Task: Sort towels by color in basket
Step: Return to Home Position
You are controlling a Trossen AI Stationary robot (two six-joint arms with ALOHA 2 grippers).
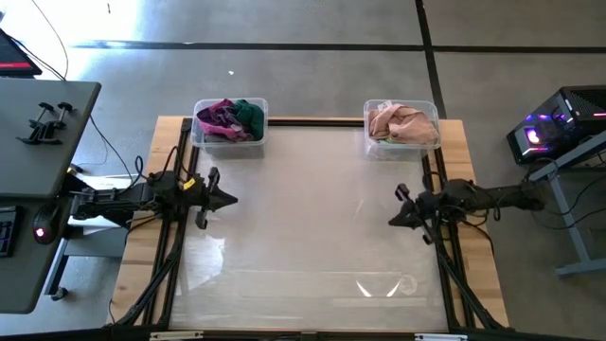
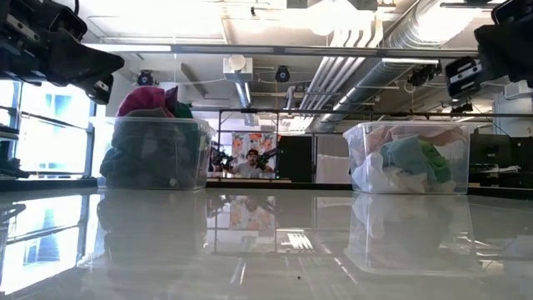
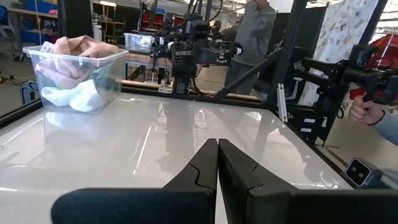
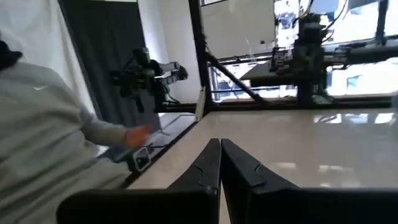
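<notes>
Sorted towels fill two clear bins on the tabletop [image 1: 303, 237]. Seen from above, the left bin [image 1: 230, 147] stands at 11 o'clock and holds the dark towels [image 1: 227, 117]: magenta, purple and dark green, heaped above the rim. The right bin [image 1: 402, 150] stands at 1 o'clock, well apart from the first, and holds the pale towels [image 1: 402, 121]: peach-pink on top, with white and pale green lower down against the wall.

No towel lies loose on the glossy surface between the bins.

The left gripper [image 1: 234, 200] hangs above the tabletop at 9 o'clock, pointing inward toward the centre. Its fingers are pressed together with nothing between them. The right gripper [image 1: 391, 221] hangs at 3 o'clock, facing the left one across the open middle. Its fingers also meet tip to tip, empty. Neither gripper touches a bin or a towel.

Beyond the tabletop, a person in grey [image 3: 249, 37] stands behind the right arm. Another person's hand [image 3: 360, 112] shows beside a dark stand at the edge of the left wrist view.
</notes>
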